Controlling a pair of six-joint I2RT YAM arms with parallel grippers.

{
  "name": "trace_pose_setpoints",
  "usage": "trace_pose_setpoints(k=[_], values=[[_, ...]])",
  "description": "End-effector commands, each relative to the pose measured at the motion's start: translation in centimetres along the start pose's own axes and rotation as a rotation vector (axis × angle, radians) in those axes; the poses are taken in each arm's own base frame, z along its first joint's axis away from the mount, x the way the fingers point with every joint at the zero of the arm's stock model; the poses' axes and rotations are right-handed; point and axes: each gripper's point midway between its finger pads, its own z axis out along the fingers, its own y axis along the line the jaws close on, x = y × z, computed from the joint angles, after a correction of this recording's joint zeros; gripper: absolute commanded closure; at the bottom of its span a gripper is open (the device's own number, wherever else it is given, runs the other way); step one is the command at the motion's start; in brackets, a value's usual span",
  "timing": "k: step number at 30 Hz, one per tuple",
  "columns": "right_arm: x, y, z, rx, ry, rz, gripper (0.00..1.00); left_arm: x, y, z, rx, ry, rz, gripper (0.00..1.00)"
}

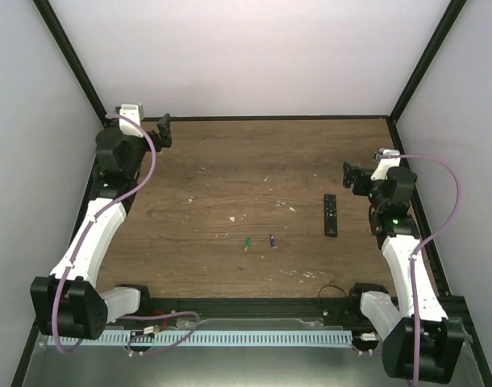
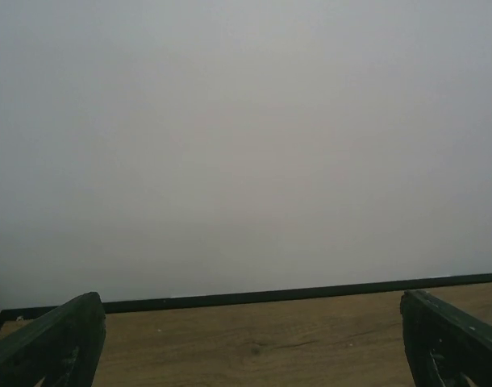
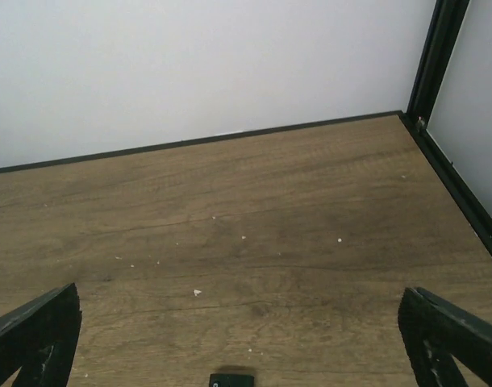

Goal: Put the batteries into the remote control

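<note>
Near edge first: green battery (image 1: 247,243) and purple battery (image 1: 273,240) lie apart on the speckled wooden table (image 1: 214,185), remote control (image 1: 331,214) to their right. Left gripper (image 1: 162,130) far-left, right gripper (image 1: 353,176) far-right, both spread wide, empty. White walls (image 1: 254,56) around.

A: What is the table (image 1: 230,161) showing?
B: It's showing mid-brown wood grain, with pale specks scattering across it. The remote control (image 1: 331,215) is reading plain black against it.
A: Is anything brighter catching the eye?
B: The green battery (image 1: 247,243) is showing bright green, and the purple battery (image 1: 273,240) is showing violet.
A: Any white showing?
B: The left arm (image 1: 89,234) and right arm (image 1: 403,258) are wearing white shells with black joints, and lilac cables (image 1: 154,157) are looping over them. The left gripper (image 1: 162,127) and right gripper (image 1: 351,176) are looking black from above. Close up, the left fingers (image 2: 64,343) are showing a dark green tinge.
A: And around it all?
B: The walls (image 1: 254,56) are looking pale grey-white, and a black frame (image 1: 67,50) is edging them.
</note>
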Motion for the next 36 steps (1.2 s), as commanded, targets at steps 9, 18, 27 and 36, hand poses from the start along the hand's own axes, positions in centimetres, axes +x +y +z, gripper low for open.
trace_pose_setpoints(k=[9,18,27,36], values=[[-0.9,-1.4,1.0,0.095,0.081,0.032,0.00,-1.8,3.4,0.9,-0.159,-0.032,-0.273,0.00],[2.1,-2.5,1.8,0.165,0.277,0.092,0.00,1.9,4.1,3.1,0.036,0.137,-0.471,0.00],[8.2,-0.7,2.9,0.067,0.548,0.174,0.00,5.4,-1.3,3.9,0.050,0.320,-0.245,0.00],[14.7,2.2,3.1,0.026,0.746,0.166,0.00,11.2,-8.9,3.4,0.234,0.572,-0.141,0.00]])
